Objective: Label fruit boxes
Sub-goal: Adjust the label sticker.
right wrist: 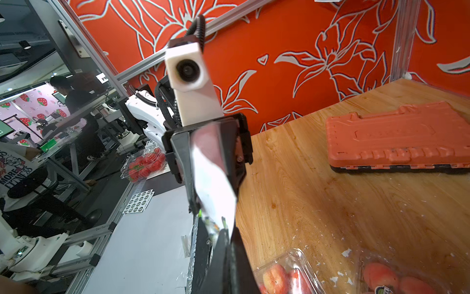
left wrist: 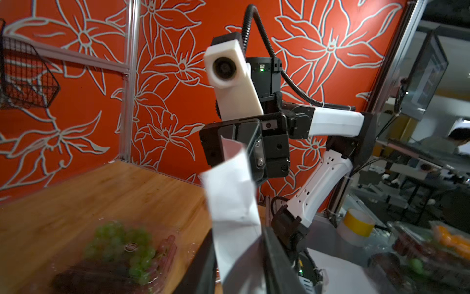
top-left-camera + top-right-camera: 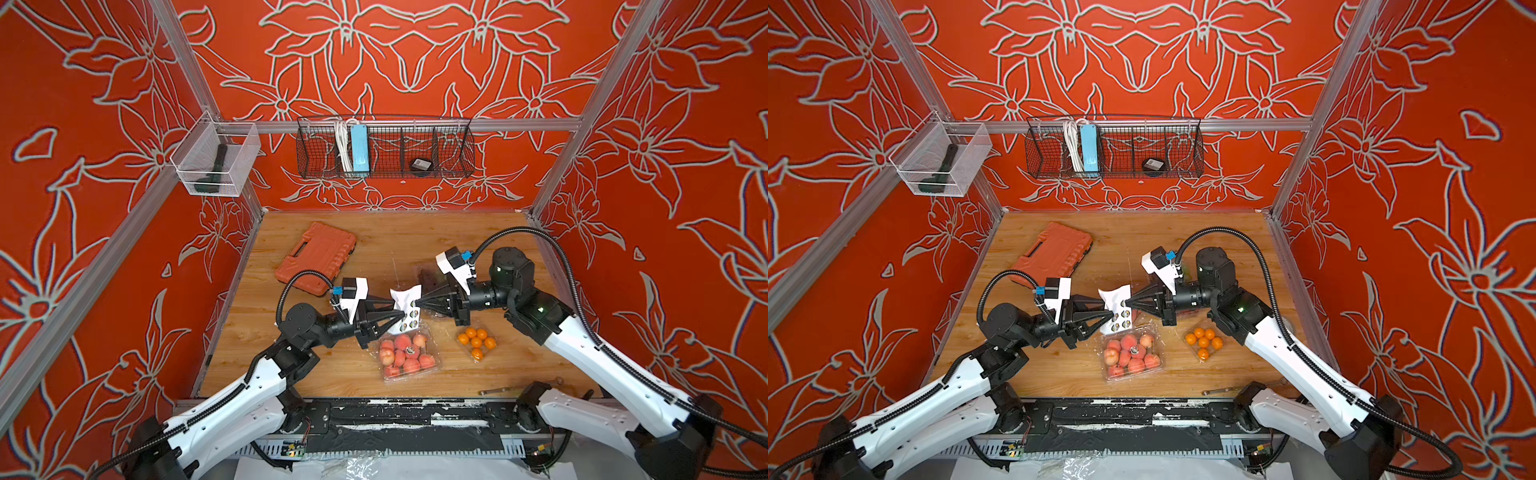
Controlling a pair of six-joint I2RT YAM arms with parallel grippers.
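Observation:
A white sticker sheet (image 3: 405, 300) hangs in the air over the table's middle, with round dark stickers on its lower part. My right gripper (image 3: 417, 305) is shut on its right edge; the sheet (image 1: 216, 183) runs into the closed fingers. My left gripper (image 3: 398, 318) stands at the sheet's left side, jaws a little apart with the curled sheet (image 2: 229, 198) between them. Just below lies the clear box of many peaches (image 3: 405, 355), with a round sticker on its lid. The box of small oranges (image 3: 477, 343) sits to its right. The grape box (image 2: 114, 252) shows blurred.
The orange tool case (image 3: 318, 257) lies at the back left of the wooden table (image 3: 332, 386). A black wire basket (image 3: 384, 147) and a clear mesh bin (image 3: 214, 160) hang on the walls. A thin metal tool (image 3: 498, 390) rests near the front right edge.

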